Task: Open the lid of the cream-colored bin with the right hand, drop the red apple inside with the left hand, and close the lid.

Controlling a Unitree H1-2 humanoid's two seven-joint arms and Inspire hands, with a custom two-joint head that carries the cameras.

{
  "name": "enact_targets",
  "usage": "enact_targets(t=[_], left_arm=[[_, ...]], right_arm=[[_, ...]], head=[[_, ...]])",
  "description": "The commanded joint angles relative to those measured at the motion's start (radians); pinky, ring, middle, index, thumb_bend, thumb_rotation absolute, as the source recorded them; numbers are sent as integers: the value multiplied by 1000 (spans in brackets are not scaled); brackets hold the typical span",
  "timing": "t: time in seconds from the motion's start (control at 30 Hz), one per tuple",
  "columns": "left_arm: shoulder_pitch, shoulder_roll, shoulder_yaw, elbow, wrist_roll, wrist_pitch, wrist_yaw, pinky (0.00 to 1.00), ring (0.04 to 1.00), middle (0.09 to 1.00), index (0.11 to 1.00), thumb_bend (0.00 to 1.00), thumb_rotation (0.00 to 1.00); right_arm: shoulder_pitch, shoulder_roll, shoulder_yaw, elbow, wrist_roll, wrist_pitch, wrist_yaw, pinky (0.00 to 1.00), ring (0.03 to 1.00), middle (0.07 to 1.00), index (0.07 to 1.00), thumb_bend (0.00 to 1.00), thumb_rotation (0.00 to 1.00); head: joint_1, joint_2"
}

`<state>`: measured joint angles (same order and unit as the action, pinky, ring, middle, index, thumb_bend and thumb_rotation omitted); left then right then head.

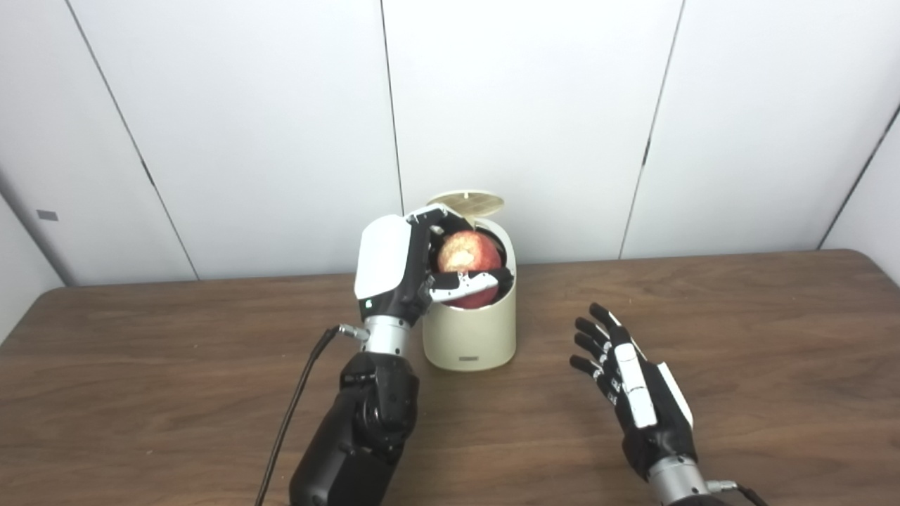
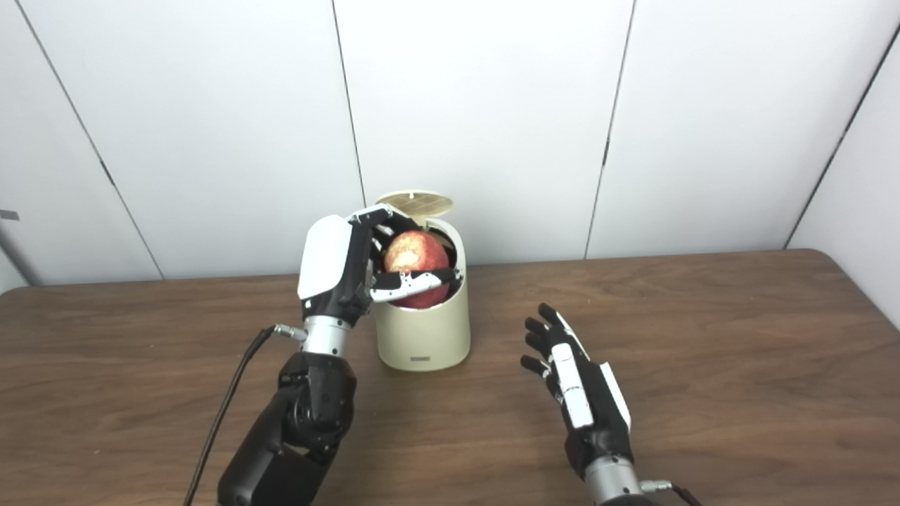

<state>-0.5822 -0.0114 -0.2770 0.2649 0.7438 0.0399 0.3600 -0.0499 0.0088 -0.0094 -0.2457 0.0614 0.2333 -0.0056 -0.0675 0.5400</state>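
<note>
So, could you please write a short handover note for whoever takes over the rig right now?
Left hand: shut on the red apple, holding it at the open mouth of the cream-colored bin.
Right hand: open, empty, hovering over the table to the right of the bin, not touching it.
Lid: up, tilted back at the bin's rear.
Done: lid opened, apple brought to the opening.
Left: release the apple into the bin, withdraw the left hand, then close the lid.
</note>
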Motion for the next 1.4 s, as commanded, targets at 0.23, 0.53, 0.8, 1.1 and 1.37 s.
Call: enact_targets(t=[0.23, 0.53, 0.8, 1.1, 1.37], left_arm=[[-42, 8, -21, -53, 62, 62, -18, 610, 732, 777, 704, 955, 0], [-39, 7, -22, -70, 55, 86, -37, 608, 747, 810, 727, 956, 0], [-27, -2, -6, -86, 0, 26, -11, 468, 469, 554, 535, 597, 0], [-11, -18, 21, -85, -39, -95, 82, 366, 440, 519, 487, 476, 0], [16, -27, 40, -151, -39, -168, 137, 345, 428, 488, 496, 477, 0]], right_arm=[[-29, -14, 19, -46, -19, -13, 11, 785, 862, 840, 889, 565, 943], [-30, -24, 29, -41, -43, -19, 8, 790, 850, 836, 894, 557, 997], [-28, -23, 23, -43, -35, -17, 12, 794, 859, 839, 890, 564, 994], [-26, -29, 18, -43, -27, -10, 14, 800, 862, 831, 888, 579, 983], [-24, -40, 6, -45, -11, -10, 22, 804, 863, 832, 885, 561, 982]], head=[[-5, -1], [4, -4], [7, -4], [13, -3], [22, -4]])
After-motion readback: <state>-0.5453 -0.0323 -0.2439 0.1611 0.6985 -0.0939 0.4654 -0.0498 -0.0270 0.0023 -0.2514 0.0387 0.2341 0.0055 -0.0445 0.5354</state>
